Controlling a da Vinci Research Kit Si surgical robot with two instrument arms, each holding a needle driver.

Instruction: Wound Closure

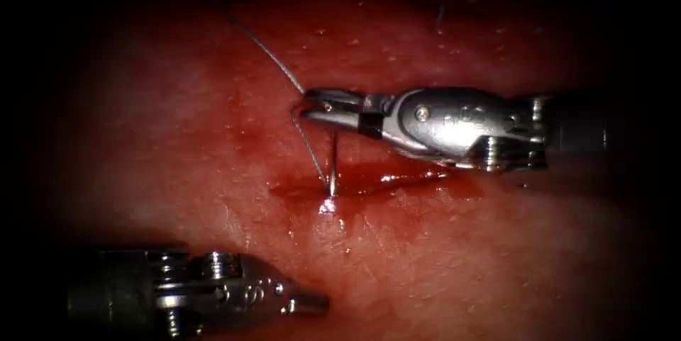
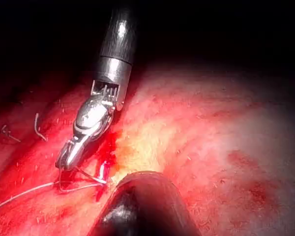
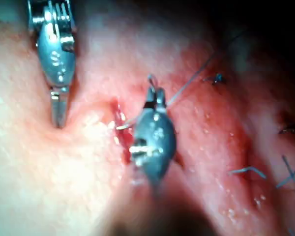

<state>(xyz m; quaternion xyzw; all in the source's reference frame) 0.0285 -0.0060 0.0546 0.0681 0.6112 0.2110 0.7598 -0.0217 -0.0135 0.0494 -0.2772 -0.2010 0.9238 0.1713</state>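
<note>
While the right arm's steel needle driver (image 1: 312,105) reaches in from the right edge of the tissue, its two jaws are pinched together on the curved needle, and the thin pale thread (image 1: 273,57) passes their tips: the strand runs up and away toward the tissue's far left corner on one side and drops from the jaw tips down to the cut on the other, so the tool holds the line up off the wet surface. Just below those jaws the slim curved metal needle (image 1: 333,164) stands nearly upright, one end down in the dark red cut (image 1: 369,181) near its left end; whether that end is actually seated in the tissue or only resting in the pooled glossy red fluid (image 1: 418,176), I can't say. The right tool grips the needle. Down at the near edge, left of the cut, the left arm's grey needle driver (image 1: 312,303) lies well apart from everything, jaws together and holding nothing, seemingly parked clear. Across the pink, glistening pork-belly tissue (image 1: 496,263), short blue cut ends of thread (image 3: 248,170) lie scattered in the right wrist view.
</note>
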